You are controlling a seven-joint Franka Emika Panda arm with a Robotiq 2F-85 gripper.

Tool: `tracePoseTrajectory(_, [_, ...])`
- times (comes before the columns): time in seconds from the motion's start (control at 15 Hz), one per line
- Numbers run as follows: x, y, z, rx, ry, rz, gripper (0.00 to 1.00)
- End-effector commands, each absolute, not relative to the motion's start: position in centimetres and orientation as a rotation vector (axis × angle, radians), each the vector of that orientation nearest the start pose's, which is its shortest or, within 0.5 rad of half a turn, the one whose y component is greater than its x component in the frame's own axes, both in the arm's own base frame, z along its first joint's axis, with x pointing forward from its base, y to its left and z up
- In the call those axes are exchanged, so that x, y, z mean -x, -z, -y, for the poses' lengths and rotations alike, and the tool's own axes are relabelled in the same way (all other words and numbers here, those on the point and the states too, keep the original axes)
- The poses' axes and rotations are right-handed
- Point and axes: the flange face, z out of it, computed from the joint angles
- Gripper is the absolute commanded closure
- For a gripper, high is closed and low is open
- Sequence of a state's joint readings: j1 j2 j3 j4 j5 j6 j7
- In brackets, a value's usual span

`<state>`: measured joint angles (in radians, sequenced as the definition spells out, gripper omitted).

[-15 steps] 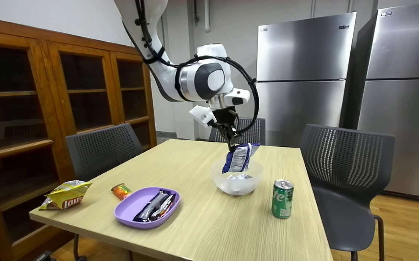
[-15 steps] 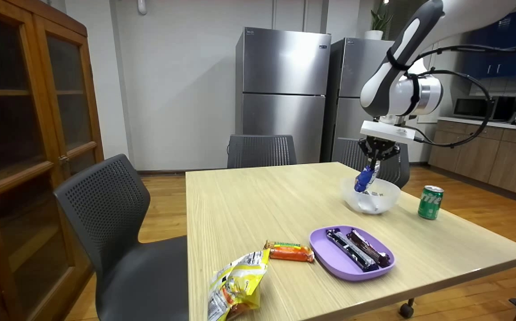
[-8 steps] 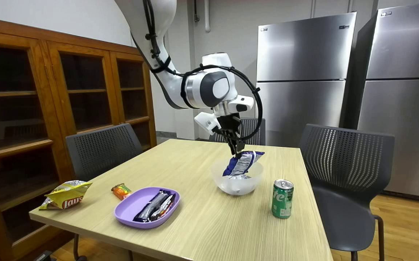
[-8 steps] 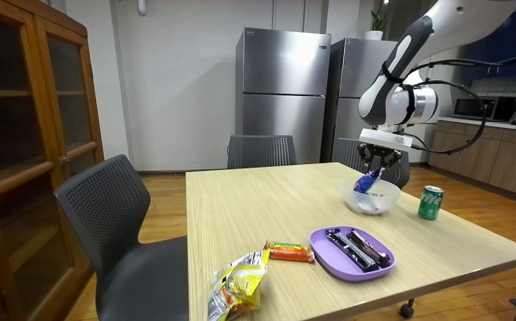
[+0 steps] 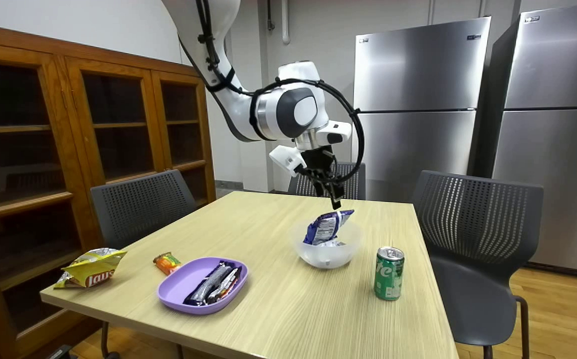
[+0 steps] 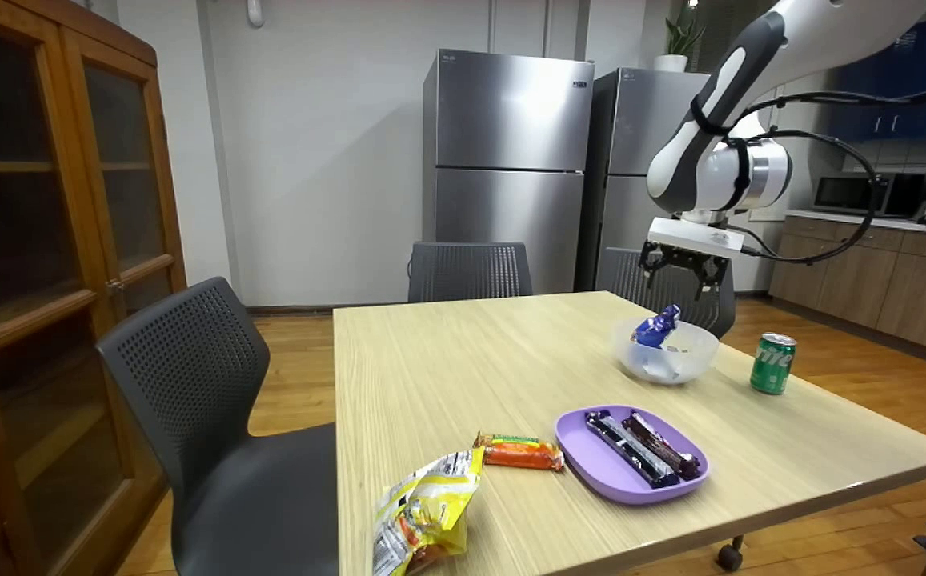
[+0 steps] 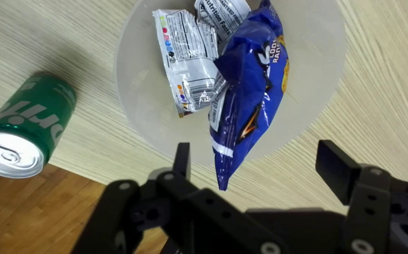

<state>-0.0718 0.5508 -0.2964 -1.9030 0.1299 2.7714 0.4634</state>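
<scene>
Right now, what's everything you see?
Big table: one, beige, floor
Bowl: one, whitish, table
Chip bag: one, blue, in bowl
Packet: at least one, white, bowl
Can: one, green, table
Plate: one, purple, table
Wrapped bars: two, dark, plate
Wrapped snack: one, orange, table
Lay's bag: one, yellow, table
Chairs: three, grey, around table
Fridges: two, silver, by wall
Glass cabinet: one, brown, by wall
Microwave: one, dark, counter
Arm: one, white, overhead
Gripper: one, black, above bowl

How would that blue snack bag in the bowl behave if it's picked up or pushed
The blue bag probably crumples when squeezed, judging by its creased film. Its shiny surface may be slippery. With one end sticking up above the bowl, it could tip over if pushed.
</scene>
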Motion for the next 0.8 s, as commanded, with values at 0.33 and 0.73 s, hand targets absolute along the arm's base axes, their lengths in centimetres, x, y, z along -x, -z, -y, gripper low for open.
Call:
tracePoseTrajectory(0.33, [-59.7, -29.5, 19.6, 2.889, 0.572, -1.217, 0.00])
tracePoseTrajectory(0.73, [-58.5, -29.7, 14.8, 2.964, 0.539, -1.033, 0.00])
